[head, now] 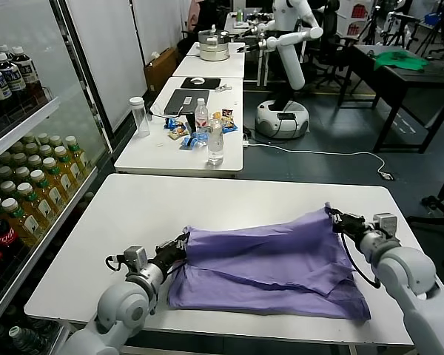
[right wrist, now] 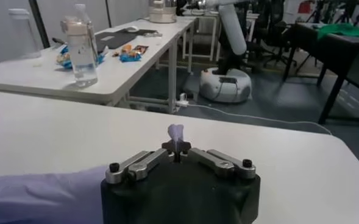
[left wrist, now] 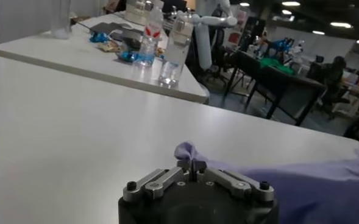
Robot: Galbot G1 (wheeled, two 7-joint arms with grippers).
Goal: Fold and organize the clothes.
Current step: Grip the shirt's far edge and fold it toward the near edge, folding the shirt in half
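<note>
The T-shirt's (head: 270, 262) printed graphic is folded out of sight; bottle labels (head: 201, 115) too small to read

The near desk (head: 133, 214) is bare across its far half and along its left part, so a claw could pass there freely. The lavender T-shirt (head: 274, 266) covers the middle and right of the near half, lying partly doubled over itself. The left claw (head: 179, 250) and right claw (head: 333, 217) are each pinched onto a shirt edge, blocking those sides. Beyond a narrow gap stands a second desk (head: 155, 155) with bottles (head: 215, 142), snack packets (head: 181, 132) and probably a laptop (head: 186, 101). A drinks shelf (head: 22, 185) lines the left.
</note>
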